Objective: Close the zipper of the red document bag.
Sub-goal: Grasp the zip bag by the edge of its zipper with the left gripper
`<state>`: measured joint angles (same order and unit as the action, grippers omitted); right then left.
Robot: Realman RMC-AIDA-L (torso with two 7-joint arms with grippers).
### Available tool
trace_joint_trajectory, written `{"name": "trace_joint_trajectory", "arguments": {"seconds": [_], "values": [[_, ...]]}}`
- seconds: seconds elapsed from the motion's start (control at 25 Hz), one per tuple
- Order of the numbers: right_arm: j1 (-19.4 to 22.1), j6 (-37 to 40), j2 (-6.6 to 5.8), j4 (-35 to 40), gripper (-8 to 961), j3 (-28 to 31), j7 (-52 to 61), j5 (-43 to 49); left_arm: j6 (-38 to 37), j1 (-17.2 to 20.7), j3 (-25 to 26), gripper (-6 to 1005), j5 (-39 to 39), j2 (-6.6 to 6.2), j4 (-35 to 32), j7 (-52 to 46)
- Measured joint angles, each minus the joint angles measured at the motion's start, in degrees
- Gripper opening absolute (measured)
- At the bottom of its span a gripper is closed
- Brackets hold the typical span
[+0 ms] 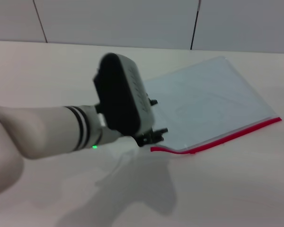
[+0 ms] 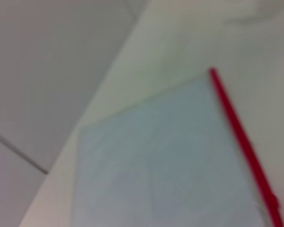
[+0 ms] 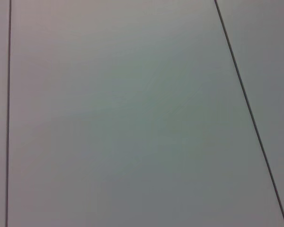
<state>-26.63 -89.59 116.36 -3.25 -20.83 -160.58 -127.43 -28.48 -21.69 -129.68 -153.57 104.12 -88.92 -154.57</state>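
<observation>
The red document bag (image 1: pixel 206 101) lies flat on the table, right of centre, a translucent pale blue pouch. The zipper (image 1: pixel 227 137) is the bright red strip along its near long edge, running from the left corner up to the right corner. My left gripper (image 1: pixel 150 137) reaches in from the left and sits low at the zipper's left end, its black body covering the bag's left corner. The left wrist view looks along the bag (image 2: pixel 156 161) with the zipper (image 2: pixel 241 142) at one side. My right gripper is out of view.
The pale table (image 1: pixel 236 189) spreads all around the bag. A grey panelled wall (image 1: pixel 132 21) runs along its far edge. The right wrist view holds only wall panels (image 3: pixel 132 118) with dark seams.
</observation>
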Motion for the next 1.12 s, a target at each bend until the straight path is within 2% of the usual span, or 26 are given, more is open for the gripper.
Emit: {"name": "trace_joint_trajectory", "arguments": {"seconds": [0.04, 0.12, 0.16, 0.28, 0.4, 0.68, 0.88, 1.12], "values": [[0.0, 0.0, 0.0, 0.0, 871, 0.0, 0.0, 0.0, -1.83, 0.4, 0.32, 637, -0.8, 0.83, -0.71, 1.37], [0.0, 0.02, 0.0, 0.0, 871, 0.0, 0.0, 0.0, -8.7, 1.13, 1.34, 632, -3.71, 3.98, -2.54, 5.26], [0.0, 0.02, 0.0, 0.0, 871, 0.0, 0.0, 0.0, -8.7, 1.13, 1.34, 630, -3.71, 3.98, -2.54, 5.26], [0.0, 0.01, 0.01, 0.0, 871, 0.0, 0.0, -0.01, -15.29, 0.89, 1.74, 623, -4.94, 6.28, -3.49, 7.56], [-0.01, -0.13, 0.01, 0.0, 871, 0.0, 0.0, -0.01, -17.79, 0.61, 1.41, 616, -6.13, 7.47, -3.81, 8.53], [-0.46, -0.19, 0.01, 0.0, 871, -0.23, 0.0, -0.01, -16.72, 0.23, 1.1, 600, -6.4, 8.07, -2.21, 10.12], [-0.4, -0.23, 0.0, 0.0, 871, -0.26, 0.0, -0.01, -14.76, 0.32, 1.69, 588, -7.43, 9.57, 0.57, 12.45], [-0.24, -0.25, 0.01, 0.0, 870, -0.14, 0.0, -0.01, -10.8, 0.19, 1.59, 574, -7.88, 9.84, 3.99, 13.15]]}}
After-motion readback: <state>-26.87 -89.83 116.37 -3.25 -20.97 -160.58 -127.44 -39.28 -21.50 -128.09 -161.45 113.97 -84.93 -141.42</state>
